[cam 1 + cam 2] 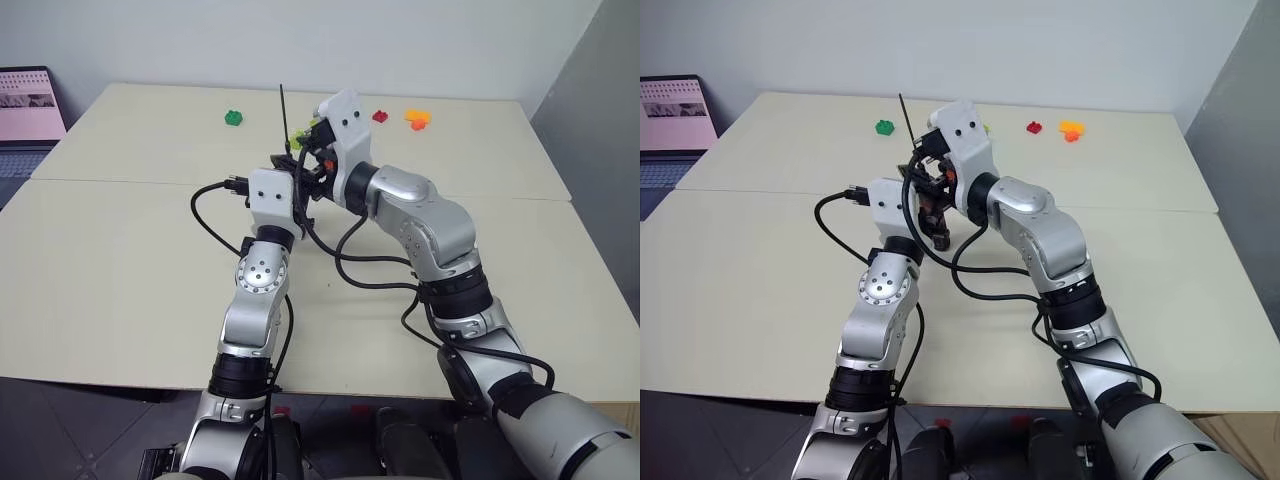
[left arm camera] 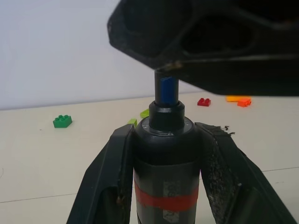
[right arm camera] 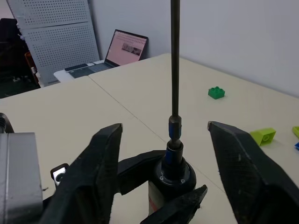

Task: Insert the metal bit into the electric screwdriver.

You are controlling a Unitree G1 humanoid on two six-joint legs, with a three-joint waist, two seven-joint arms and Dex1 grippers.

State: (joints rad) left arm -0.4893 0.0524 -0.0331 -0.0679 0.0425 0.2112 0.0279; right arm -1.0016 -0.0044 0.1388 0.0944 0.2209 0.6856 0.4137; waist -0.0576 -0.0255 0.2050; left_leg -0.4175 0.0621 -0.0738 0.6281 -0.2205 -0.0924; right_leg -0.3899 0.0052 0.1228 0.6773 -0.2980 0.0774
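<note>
The electric screwdriver [image 2: 164, 154], black with a red band, stands upright with my left gripper [image 2: 166, 131] shut on its body. The metal bit [image 3: 174, 56], a thin grey rod with a blue collar, rises straight out of the screwdriver's tip [image 3: 172, 173]; from the head it shows as a thin dark line [image 1: 284, 115]. My right gripper [image 3: 164, 127] is open, its fingers [image 3: 105, 158] standing apart on either side of the bit's base without touching it. One of the right gripper's black fingers [image 2: 210, 42] hangs just above the screwdriver's tip in the left wrist view.
Small toy bricks lie on the far part of the beige table [image 1: 120, 270]: green [image 1: 234, 118], red [image 1: 380, 116], orange [image 1: 417, 119] and yellow-green [image 3: 262, 136]. A laptop [image 1: 28, 105] sits at the far left. Black cables [image 1: 350, 270] trail under both wrists.
</note>
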